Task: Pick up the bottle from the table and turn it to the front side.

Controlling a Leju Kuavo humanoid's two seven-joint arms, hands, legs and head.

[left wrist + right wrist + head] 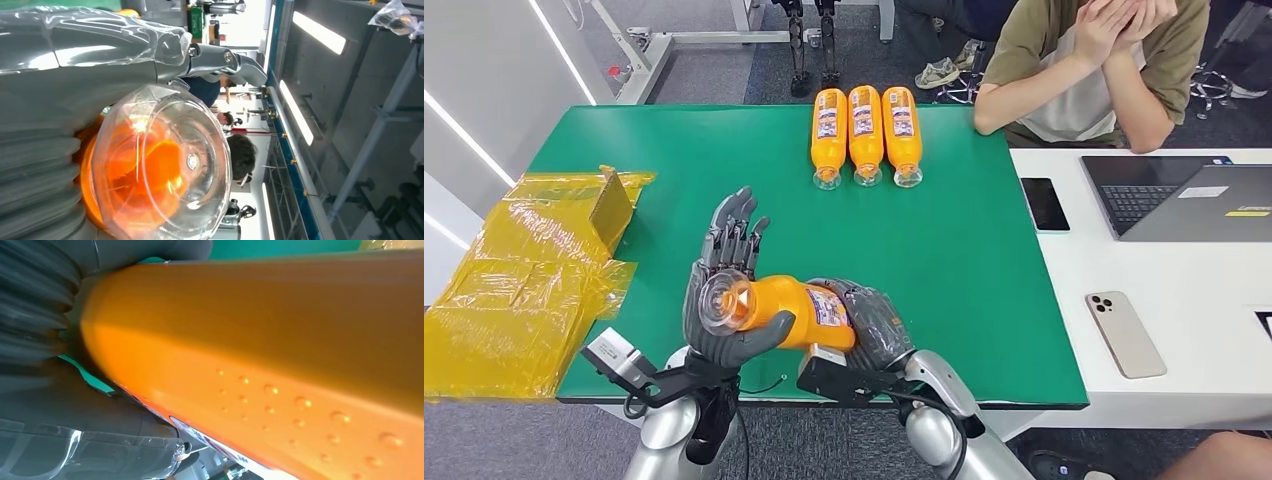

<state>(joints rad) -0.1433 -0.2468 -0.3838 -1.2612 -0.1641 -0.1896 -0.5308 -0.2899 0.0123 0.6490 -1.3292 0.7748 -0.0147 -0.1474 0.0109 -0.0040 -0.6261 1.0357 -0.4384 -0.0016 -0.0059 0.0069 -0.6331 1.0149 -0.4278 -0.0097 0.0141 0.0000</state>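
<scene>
An orange bottle (799, 312) with a blue and white label lies sideways in the air over the near edge of the green table (984, 270), held between both hands. My right hand (872, 325) grips its labelled end from the right. My left hand (724, 300) cups the clear end, thumb wrapped under the bottle and fingers stretched up behind it. Close up, the left wrist view shows that clear end of the bottle (160, 175) lying against my left hand (75, 60). In the right wrist view the bottle's orange side (275, 340) lies in my right hand (40, 315).
Three more orange bottles (865, 133) lie side by side at the table's far edge. Crumpled yellow wrapping (534, 270) covers the left end. On the white desk to the right are a laptop (1184, 195) and two phones (1045, 203) (1126, 333). A person (1084, 70) sits behind.
</scene>
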